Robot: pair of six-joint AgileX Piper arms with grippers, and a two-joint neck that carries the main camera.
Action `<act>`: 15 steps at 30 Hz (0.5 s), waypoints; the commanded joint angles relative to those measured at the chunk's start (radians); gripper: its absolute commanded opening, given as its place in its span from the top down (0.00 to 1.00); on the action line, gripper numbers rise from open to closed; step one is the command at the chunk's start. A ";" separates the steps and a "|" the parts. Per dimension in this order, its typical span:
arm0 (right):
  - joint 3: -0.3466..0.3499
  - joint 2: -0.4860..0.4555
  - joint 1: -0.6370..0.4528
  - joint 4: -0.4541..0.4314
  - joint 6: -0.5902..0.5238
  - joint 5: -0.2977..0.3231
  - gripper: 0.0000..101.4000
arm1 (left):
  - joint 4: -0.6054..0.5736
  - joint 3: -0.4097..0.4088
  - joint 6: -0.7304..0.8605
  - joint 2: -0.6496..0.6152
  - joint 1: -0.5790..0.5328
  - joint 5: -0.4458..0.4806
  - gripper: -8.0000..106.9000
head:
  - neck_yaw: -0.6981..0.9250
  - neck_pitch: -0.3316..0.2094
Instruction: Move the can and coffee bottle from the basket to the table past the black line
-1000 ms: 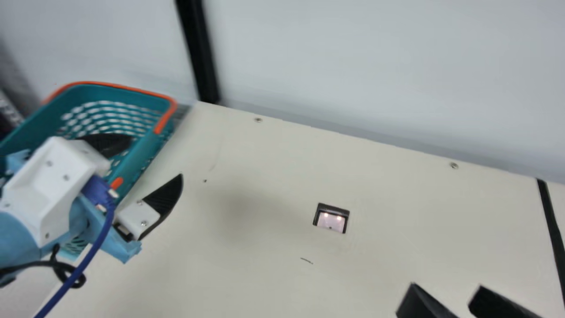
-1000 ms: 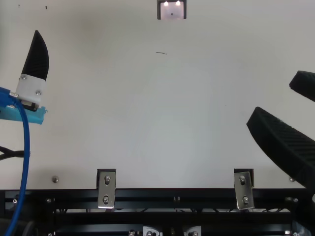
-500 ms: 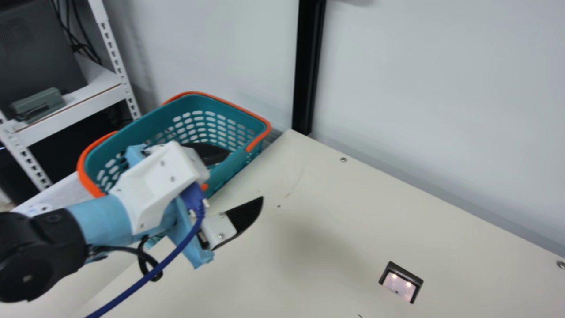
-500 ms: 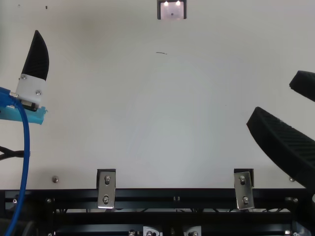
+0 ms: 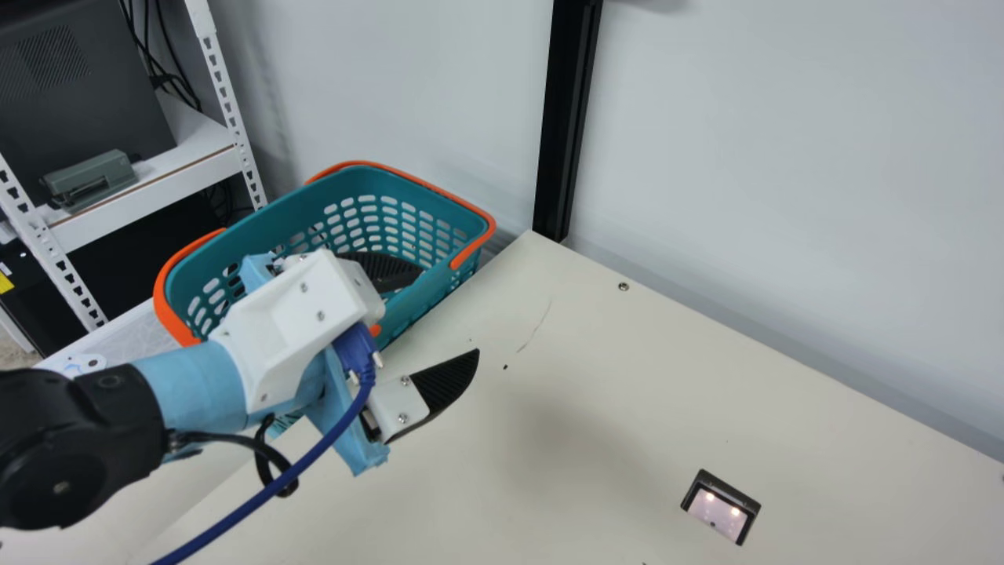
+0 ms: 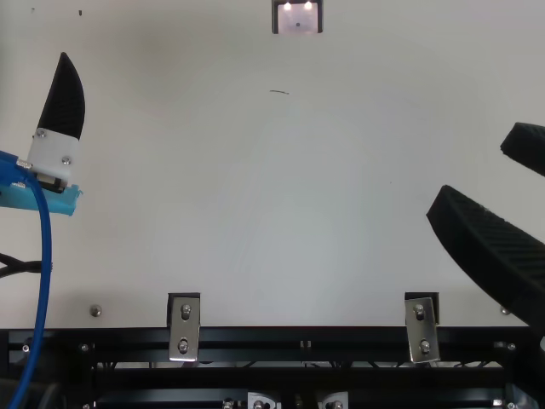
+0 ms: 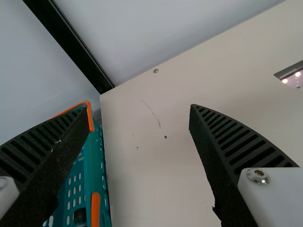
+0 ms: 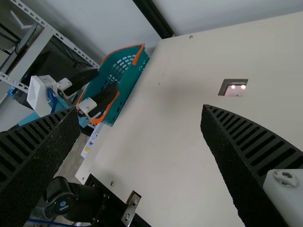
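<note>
Basket [image 5: 423, 304] in the main view's upper left, a dark thing [image 7: 79, 216] inside, too hidden to name; left gripper [image 5: 449, 311] near it, right gripper [image 6: 466, 181] at the top view's right; both jaws wide, gripping nothing.

**Wired and Bolted: Set Up as a Robotics Lab**

Equipped as a robotics lab, judging by the jointed arm [image 5: 188, 384] with its blue cable [image 5: 314, 453] at a cream table [image 5: 627, 424]. Fixed with screws [image 5: 623, 286] and edged, in the top view, by a black metal rail [image 6: 255, 339] with steel brackets [image 6: 184, 332]. Walled in plain pale panels [image 5: 784, 173] beside a black upright post [image 5: 566, 118]. Furnished nearby with white slotted metal shelving [image 5: 149, 198], stocked with a dark vented machine [image 5: 94, 118] and a grey-green device [image 5: 94, 173], with loose black cables [image 5: 165, 81] behind.
</note>
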 commanded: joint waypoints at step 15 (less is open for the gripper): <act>0.000 0.000 0.000 0.000 0.000 -0.001 0.00 | 0.059 -0.189 -0.201 0.150 0.219 0.045 0.15 | 0.016 -0.028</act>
